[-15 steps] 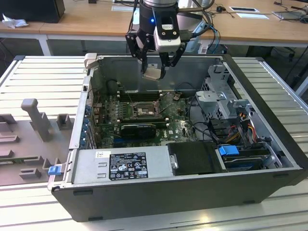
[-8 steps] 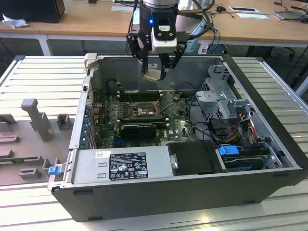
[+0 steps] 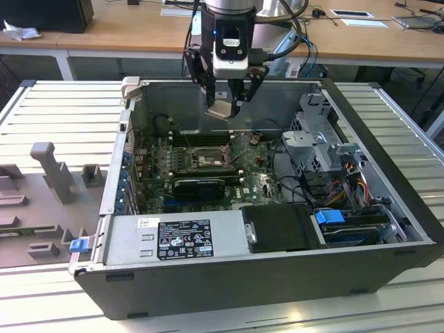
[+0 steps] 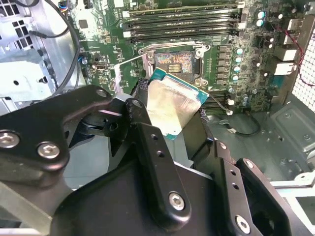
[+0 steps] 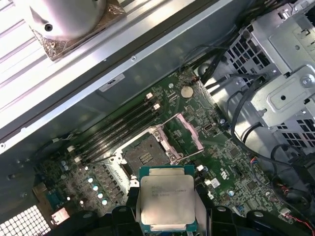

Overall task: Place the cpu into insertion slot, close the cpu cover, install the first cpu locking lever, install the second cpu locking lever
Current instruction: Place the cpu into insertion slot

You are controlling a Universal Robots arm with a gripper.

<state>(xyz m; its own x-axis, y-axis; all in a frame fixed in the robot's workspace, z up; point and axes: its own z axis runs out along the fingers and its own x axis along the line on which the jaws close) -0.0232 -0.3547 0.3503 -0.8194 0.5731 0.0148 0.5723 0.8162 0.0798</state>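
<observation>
My black two-fingered gripper [image 3: 223,104] is clenched on the cpu [image 5: 166,199] — a small, flat, square chip with a pale silvery-beige metal face and a green edge, pinched at two opposite sides. I hold it in the air above the insertion slot [image 5: 142,156], a small square socket with a dark rim and metal surround set in the green circuit board [image 5: 231,153]. The chip does not touch the socket, and in the second wrist view it sits tilted in my jaws. The socket lies uncovered. The cpu cover [image 5: 183,132], a thin square metal frame plate with a window, stands swung up at one side of the socket. Long black memory slots [image 5: 118,129] run just beside another side of it — all inside an open dark-grey computer case [image 3: 208,284].
</observation>
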